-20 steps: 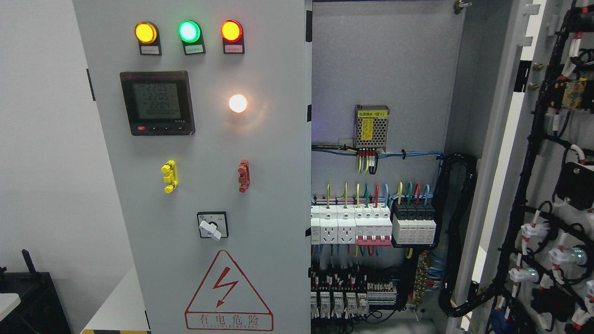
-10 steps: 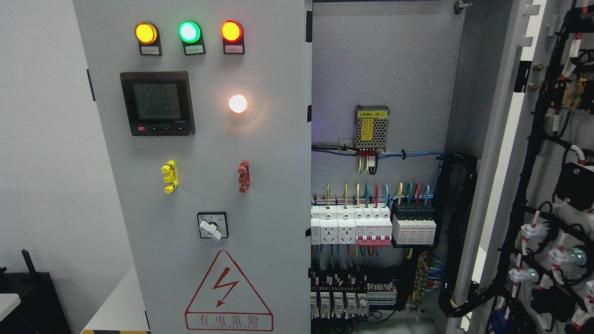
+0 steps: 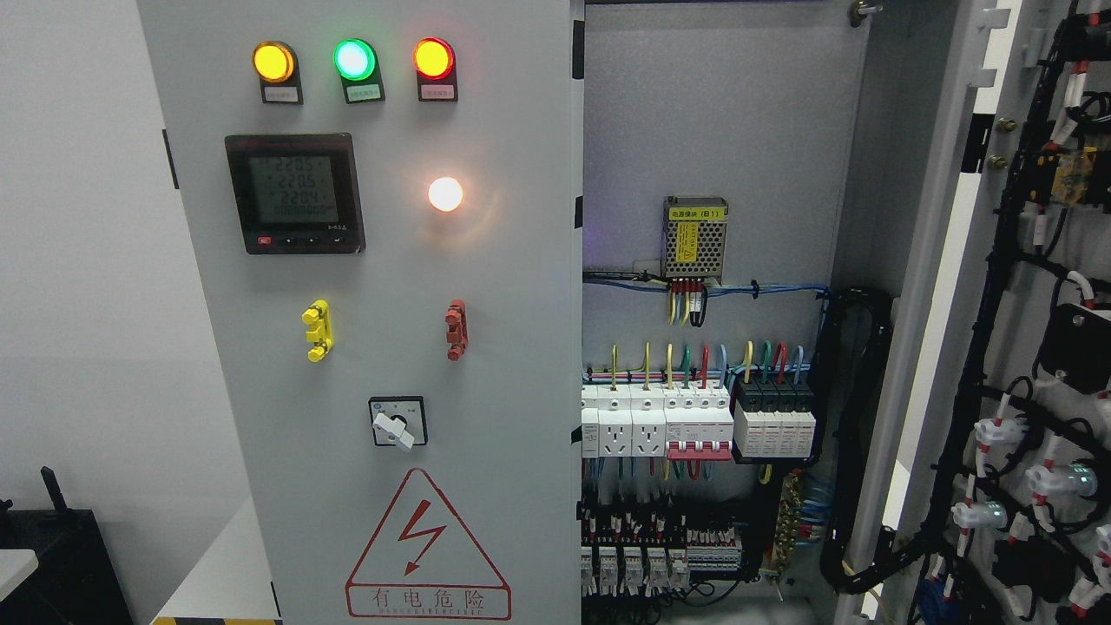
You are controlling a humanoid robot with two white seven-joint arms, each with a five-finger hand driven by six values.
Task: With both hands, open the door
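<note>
A grey electrical cabinet fills the head view. Its left door (image 3: 486,365) is closed and carries three lit lamps (image 3: 353,59), a black meter (image 3: 293,193), a glowing white lamp (image 3: 445,194), a yellow handle (image 3: 317,330), a red handle (image 3: 456,329), a rotary switch (image 3: 397,421) and a red hazard triangle (image 3: 427,547). The right door (image 3: 1024,286) stands swung wide open at the picture's right, its wired inner face showing. The interior (image 3: 720,130) is exposed, with a power supply (image 3: 694,236) and rows of breakers (image 3: 694,421). Neither hand appears.
A thick black cable bundle (image 3: 855,434) hangs inside the cabinet near the right door's hinge side. A dark box (image 3: 52,564) sits at the lower left by the white wall (image 3: 78,304).
</note>
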